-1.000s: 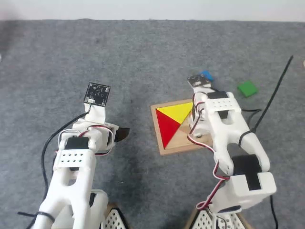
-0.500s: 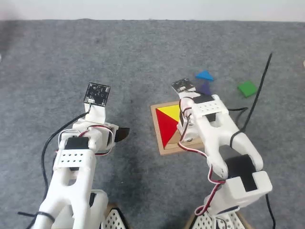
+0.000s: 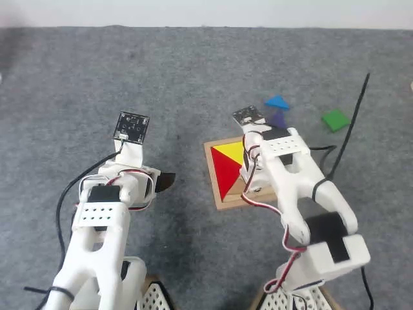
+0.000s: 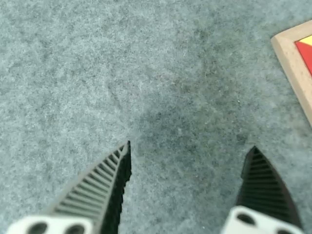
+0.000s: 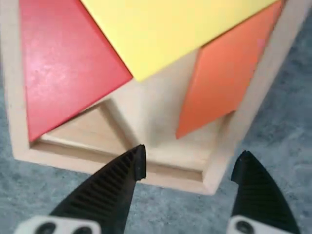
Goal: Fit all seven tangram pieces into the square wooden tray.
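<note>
Right tool (image 5: 190,158), jaws apart and empty, over tray's (image 5: 9,73) unfilled corner; loose blue triangle (image 3: 277,102), purple piece (image 3: 279,119) and green square (image 3: 335,120) lie beyond the tray on the desk (image 3: 161,77), on this arm's side.

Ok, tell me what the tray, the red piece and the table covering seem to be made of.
Tray: pale unfinished-looking wood, matte; faint grain shows on its floor and rim.
Red piece: probably painted wood, smooth with a slight sheen; a soft highlight shows, but the core is hidden.
Table covering: grey felt or short-pile carpet; fuzzy, mottled fibres.
</note>
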{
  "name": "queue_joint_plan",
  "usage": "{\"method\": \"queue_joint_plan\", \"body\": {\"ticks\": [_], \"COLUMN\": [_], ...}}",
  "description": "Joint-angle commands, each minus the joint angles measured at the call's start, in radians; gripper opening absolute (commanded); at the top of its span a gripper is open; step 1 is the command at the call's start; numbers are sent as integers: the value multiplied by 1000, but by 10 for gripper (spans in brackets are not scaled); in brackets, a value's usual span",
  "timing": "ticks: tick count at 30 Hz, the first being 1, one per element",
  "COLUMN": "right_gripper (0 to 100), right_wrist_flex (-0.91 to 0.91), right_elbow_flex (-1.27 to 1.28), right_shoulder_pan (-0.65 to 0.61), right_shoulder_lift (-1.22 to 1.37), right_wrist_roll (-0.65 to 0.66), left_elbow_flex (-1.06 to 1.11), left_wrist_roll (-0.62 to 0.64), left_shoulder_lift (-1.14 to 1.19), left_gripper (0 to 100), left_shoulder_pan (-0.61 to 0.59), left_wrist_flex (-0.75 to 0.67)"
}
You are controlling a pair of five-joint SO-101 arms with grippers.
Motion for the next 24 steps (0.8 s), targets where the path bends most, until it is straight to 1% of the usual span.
{"method": "queue_joint_plan", "body": {"ticks": [1, 4, 5, 7, 16, 24], "right_gripper": [299, 299, 299, 299, 299, 299], "right_wrist_flex": [51, 65, 42, 1, -38, -50], "right_elbow_flex": [-3, 68, 100, 132, 97, 69], "right_shoulder_pan": [36, -54, -87, -110, -108, -105], "right_shoulder_lift": [-160, -259, -275, -272, -93, -67], "right_wrist_roll": [-15, -12, -12, -12, -12, -8], "left_elbow_flex": [-5, -5, -5, -5, -4, -4], "left_wrist_roll": [-8, -8, -8, -8, -8, -8], "left_shoulder_lift": [-25, -25, -25, -25, -25, -25], "left_gripper": [346, 346, 346, 346, 346, 346], "left_shoulder_pan": [-3, -2, -2, -3, -3, -3], "left_wrist_flex": [-21, -21, -21, -21, -21, -21]}}
